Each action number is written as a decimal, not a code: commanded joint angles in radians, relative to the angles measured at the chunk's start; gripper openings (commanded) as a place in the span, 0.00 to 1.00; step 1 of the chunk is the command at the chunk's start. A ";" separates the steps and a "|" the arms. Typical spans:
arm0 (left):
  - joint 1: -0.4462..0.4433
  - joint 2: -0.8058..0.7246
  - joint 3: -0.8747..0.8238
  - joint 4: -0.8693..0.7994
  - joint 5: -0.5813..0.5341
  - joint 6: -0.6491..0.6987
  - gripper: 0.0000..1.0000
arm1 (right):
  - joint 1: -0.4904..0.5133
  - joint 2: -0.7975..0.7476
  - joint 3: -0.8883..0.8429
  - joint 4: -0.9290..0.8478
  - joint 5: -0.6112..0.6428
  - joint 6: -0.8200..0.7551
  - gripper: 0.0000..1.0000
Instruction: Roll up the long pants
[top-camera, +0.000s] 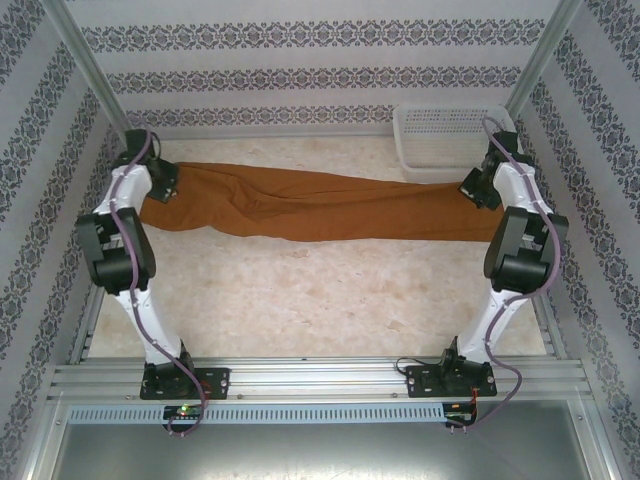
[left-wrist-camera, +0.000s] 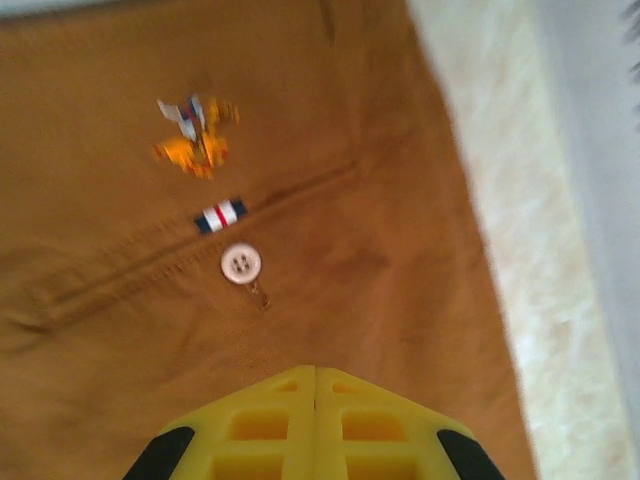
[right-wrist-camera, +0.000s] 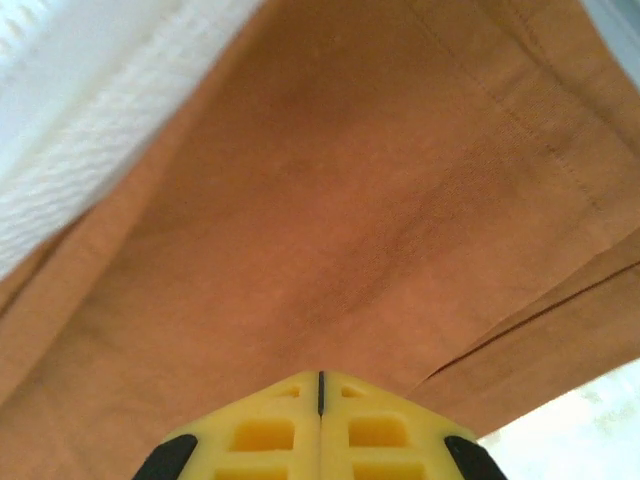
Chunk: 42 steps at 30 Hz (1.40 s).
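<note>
Closest in: yellow jaws of the left gripper (left-wrist-camera: 315, 372) and the right gripper (right-wrist-camera: 320, 378), each pair pressed flush together over brown cloth; cannot tell whether any is pinched. Beyond, on the pale marbled worktop (top-camera: 330, 290): the long pants (top-camera: 320, 205), stretched flat across the far side, waist by the left gripper, leg ends by the right, just beside a white basket (top-camera: 445, 140). Near the waist: an orange embroidered mark (left-wrist-camera: 195, 135), a white button (left-wrist-camera: 241, 264), a striped tab (left-wrist-camera: 219, 216).

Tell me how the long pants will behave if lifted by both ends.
Probably floppy: the long pants lie flat with soft creases, so the middle would likely sag. The cloth looks thin, likely light. Pushed, it would probably bunch, not slide.
</note>
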 joint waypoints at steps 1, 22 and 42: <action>0.003 0.099 0.034 0.010 0.012 -0.042 0.00 | 0.011 0.075 0.076 -0.067 0.047 -0.035 0.00; 0.092 0.224 0.145 -0.361 -0.255 0.063 0.00 | 0.004 0.190 0.016 -0.288 0.209 -0.143 0.00; 0.187 -0.275 -0.259 -0.214 -0.086 0.120 0.00 | 0.070 -0.238 -0.193 -0.312 0.043 -0.084 0.00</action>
